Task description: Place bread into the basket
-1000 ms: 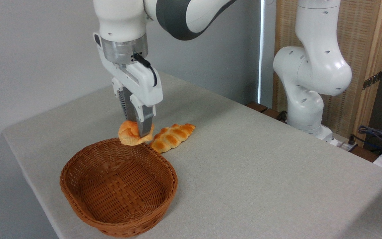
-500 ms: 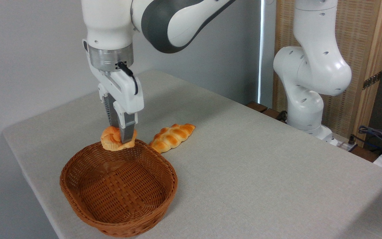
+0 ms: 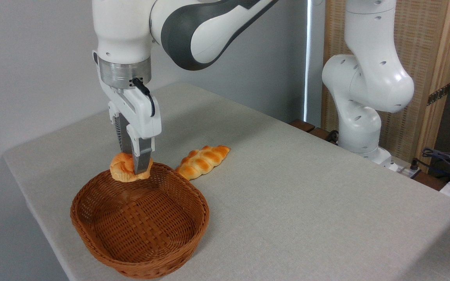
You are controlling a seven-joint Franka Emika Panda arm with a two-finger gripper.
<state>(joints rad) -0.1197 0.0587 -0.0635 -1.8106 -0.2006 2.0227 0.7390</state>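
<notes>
The basket (image 3: 139, 222) sits at the lower left of the frame on the counter (image 3: 287, 203). Just above its far rim, left of centre, the gripper (image 3: 133, 166) is clamped on the bread (image 3: 121, 171), held off the counter. A braided loaf (image 3: 203, 160) lies just beyond the basket, to the right.

bun (image 3: 122, 172) over basket (image 3: 139, 249) far rim | loaf (image 3: 202, 161) right, on table (image 3: 307, 203)

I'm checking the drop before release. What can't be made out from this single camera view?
- Whether the bun is past the basket far rim or only above it: one view gives no depth.
- The bun's right part: covered by the near finger of the gripper.
- The far finger: its tip hidden behind the bun.
- The arm's upper links: cut off by the top edge.
</notes>
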